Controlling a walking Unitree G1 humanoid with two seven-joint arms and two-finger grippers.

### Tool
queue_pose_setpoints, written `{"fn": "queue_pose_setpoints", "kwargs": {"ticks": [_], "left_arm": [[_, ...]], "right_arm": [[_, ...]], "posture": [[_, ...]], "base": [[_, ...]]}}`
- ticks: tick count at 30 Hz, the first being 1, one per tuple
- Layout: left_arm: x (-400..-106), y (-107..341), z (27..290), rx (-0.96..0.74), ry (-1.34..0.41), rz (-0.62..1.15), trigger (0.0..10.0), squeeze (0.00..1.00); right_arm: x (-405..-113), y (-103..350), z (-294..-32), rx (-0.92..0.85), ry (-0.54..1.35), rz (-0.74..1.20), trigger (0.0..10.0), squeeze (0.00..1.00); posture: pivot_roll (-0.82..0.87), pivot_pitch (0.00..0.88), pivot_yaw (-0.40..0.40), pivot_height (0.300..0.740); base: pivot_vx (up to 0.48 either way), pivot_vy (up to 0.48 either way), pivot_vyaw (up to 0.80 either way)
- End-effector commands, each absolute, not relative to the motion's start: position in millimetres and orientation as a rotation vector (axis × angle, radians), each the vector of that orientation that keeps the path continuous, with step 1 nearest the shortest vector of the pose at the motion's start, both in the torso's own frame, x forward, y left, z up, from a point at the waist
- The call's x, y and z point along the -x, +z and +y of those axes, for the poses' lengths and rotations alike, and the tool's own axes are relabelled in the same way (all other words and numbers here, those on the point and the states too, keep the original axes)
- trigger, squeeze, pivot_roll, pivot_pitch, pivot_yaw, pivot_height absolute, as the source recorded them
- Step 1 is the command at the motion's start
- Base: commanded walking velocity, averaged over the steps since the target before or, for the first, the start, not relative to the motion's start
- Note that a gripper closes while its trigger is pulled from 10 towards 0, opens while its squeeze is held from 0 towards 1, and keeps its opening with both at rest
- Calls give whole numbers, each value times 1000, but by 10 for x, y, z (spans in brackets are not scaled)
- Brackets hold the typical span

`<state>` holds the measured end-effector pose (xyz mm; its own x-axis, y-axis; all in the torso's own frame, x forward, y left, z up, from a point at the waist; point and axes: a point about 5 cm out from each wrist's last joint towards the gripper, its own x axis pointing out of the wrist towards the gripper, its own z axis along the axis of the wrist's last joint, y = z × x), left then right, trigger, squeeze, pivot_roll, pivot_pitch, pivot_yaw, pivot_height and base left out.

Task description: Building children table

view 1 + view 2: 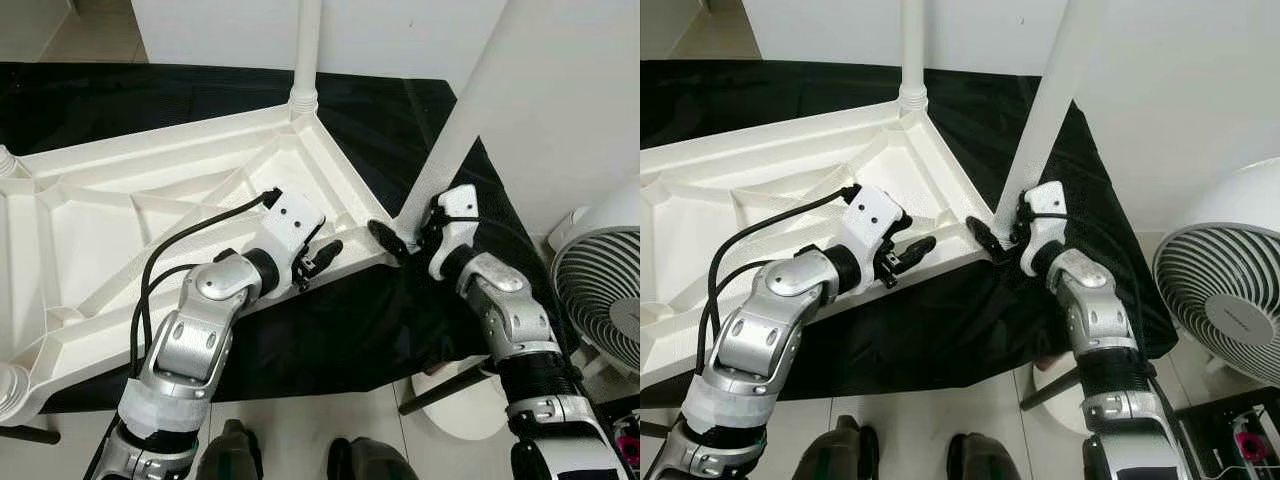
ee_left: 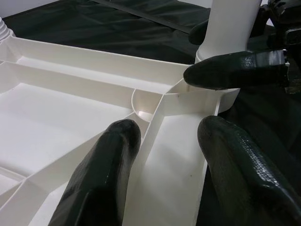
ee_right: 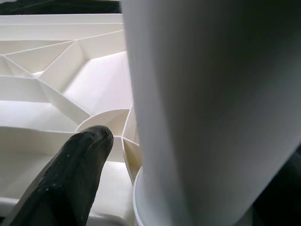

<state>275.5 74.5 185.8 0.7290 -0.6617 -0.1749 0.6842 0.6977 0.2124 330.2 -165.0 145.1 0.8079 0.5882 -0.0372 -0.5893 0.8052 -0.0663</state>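
Observation:
A white plastic tabletop (image 1: 120, 210) lies upside down on a black cloth (image 1: 150, 100), its ribs facing up. One white leg (image 1: 307, 50) stands in the far corner socket. A second white leg (image 1: 470, 110) stands tilted in the near right corner socket (image 2: 211, 96). My right gripper (image 1: 403, 238) is open around this leg's base, with one finger (image 3: 70, 179) on the table side. My left gripper (image 2: 171, 141) straddles the tabletop's rim just left of that corner, one finger (image 2: 103, 174) inside the rib and the other outside.
A white fan (image 1: 600, 290) stands on the floor at the right, close to my right arm. A white wall rises behind the cloth. A black rod (image 1: 440, 390) and a white disc (image 1: 462, 405) lie on the tiles below the cloth's edge.

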Motion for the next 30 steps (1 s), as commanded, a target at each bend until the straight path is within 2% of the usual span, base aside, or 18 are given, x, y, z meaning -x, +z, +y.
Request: {"fn": "queue_pose_setpoints", "kwargs": {"ticks": [1,2,10,15,16,18,19,21,22,24,30], "left_arm": [[-2760,1899,756,-268,-690,70,10000,0],[-2747,1887,745,-269,-700,77,10000,0],[-2693,1832,695,-278,-750,100,10000,0],[-2659,1805,656,-274,-772,104,10000,0],[-2666,1790,648,-274,-764,107,10000,0],[-2670,1780,642,-274,-758,110,10000,0],[-2669,1771,634,-264,-757,114,10000,0],[-2669,1771,634,-264,-757,114,10000,0],[-2673,1768,626,-258,-752,115,10000,0],[-2687,1780,613,-247,-743,113,10000,0],[-2751,1814,614,-249,-705,86,10000,0]], "right_arm": [[-3302,1385,-1643,96,681,41,3098,0],[-3323,1375,-1659,106,701,40,0,0],[-3339,1409,-1672,125,707,17,0,0],[-3342,1407,-1648,153,583,0,0,0],[-3304,1392,-1596,125,526,-3,392,0],[-3277,1381,-1563,105,485,-8,392,0],[-3237,1354,-1522,71,407,8,4706,0],[-3237,1354,-1522,71,407,8,4706,0],[-3200,1339,-1488,31,342,23,10000,0],[-3112,1333,-1396,-37,236,37,10000,0],[-2975,1333,-1216,-73,134,49,10000,0]], "posture": [[25,86,-33,740],[26,87,-35,740],[23,92,-46,740],[20,94,-54,740],[20,94,-57,740],[20,94,-57,740],[15,96,-56,740],[15,96,-56,740],[12,97,-54,740],[7,99,-49,740],[4,99,-45,740]], "base": [[0,0,0],[0,0,0],[0,0,0],[0,0,0],[0,0,0],[0,0,0],[0,0,0],[0,0,0],[0,0,0],[0,0,0],[0,0,0]]}}
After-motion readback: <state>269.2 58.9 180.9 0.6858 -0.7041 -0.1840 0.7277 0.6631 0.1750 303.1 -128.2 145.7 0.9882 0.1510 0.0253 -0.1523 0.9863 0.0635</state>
